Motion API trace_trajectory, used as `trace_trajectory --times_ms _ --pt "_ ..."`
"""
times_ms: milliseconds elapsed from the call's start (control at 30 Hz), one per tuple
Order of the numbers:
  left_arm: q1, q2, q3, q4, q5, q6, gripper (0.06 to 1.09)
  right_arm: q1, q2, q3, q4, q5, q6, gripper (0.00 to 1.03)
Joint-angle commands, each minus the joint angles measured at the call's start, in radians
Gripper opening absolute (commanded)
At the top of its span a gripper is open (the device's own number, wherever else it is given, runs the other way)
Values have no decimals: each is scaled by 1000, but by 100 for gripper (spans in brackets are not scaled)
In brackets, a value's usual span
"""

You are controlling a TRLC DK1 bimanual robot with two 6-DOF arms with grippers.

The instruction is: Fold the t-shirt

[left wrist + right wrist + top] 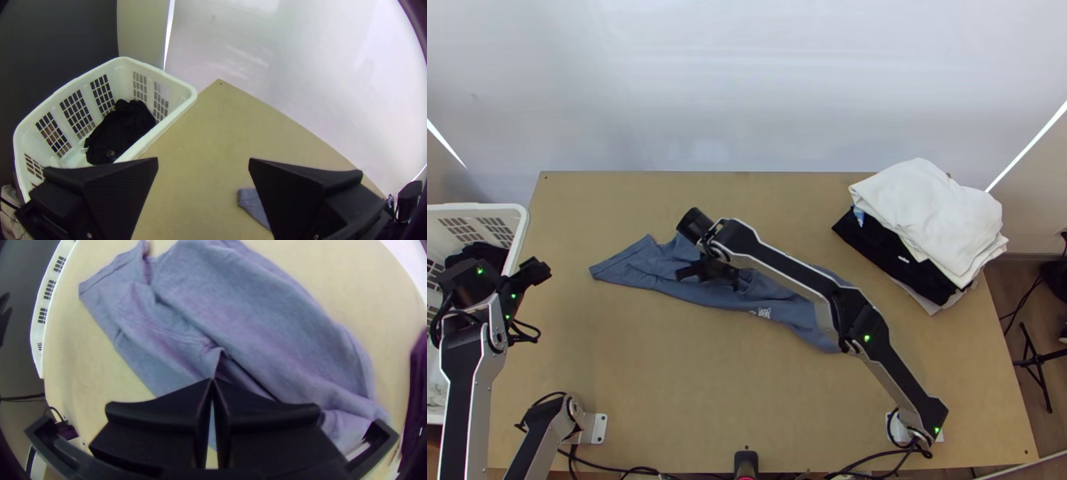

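A blue-grey t-shirt (631,268) lies bunched in a long, slanting strip across the middle of the table. Over its middle is my right gripper (687,273); in the right wrist view the right gripper (212,379) is shut, its tips together on a small raised fold of the t-shirt (267,324). My left gripper (544,270) stands off to the left, beside the basket and apart from the cloth. In the left wrist view the left gripper (203,161) is open with nothing between its fingers, and a corner of the t-shirt (252,202) shows by one finger.
A white basket (521,232) with dark cloth in it stands at the table's left edge. White garments (931,208) lie stacked on black ones (883,250) at the back right. Bare table (691,384) lies in front of the t-shirt.
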Motion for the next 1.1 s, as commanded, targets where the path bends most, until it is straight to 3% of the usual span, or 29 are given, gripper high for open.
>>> trace_trajectory --times_ms 0,200,367,433,500,567,600,667,833,933,1000,1067 --pt "11 5 16 2 15 1 104 -50 -115 -85 -121 90 -3 3" --pt "11 13 17 9 26 1 104 -120 -314 -360 -123 163 29 3" --pt "6 30 26 18 41 -4 104 -159 -374 -522 -123 288 27 3" --pt "4 36 29 24 43 -4 104 -153 -383 -539 -110 377 18 5" --pt "1 41 31 29 41 -4 104 -123 -399 -548 -72 475 -20 28" --pt "1 44 35 29 41 -4 104 -91 -425 -551 -14 502 -91 54" --pt "1 44 37 29 43 -2 104 -73 -440 -554 25 502 -134 62" --pt "1 44 37 29 41 -2 104 -37 -465 -559 103 510 -238 66" --pt "3 44 42 27 41 -1 104 38 -547 -585 321 522 -545 66" --pt "8 44 42 25 41 -1 104 79 -632 -700 542 505 -800 63" --pt "8 44 39 25 41 -1 104 87 -684 -797 720 407 -953 38" --pt "9 44 39 27 43 -4 104 85 -728 -890 891 297 -1050 9"
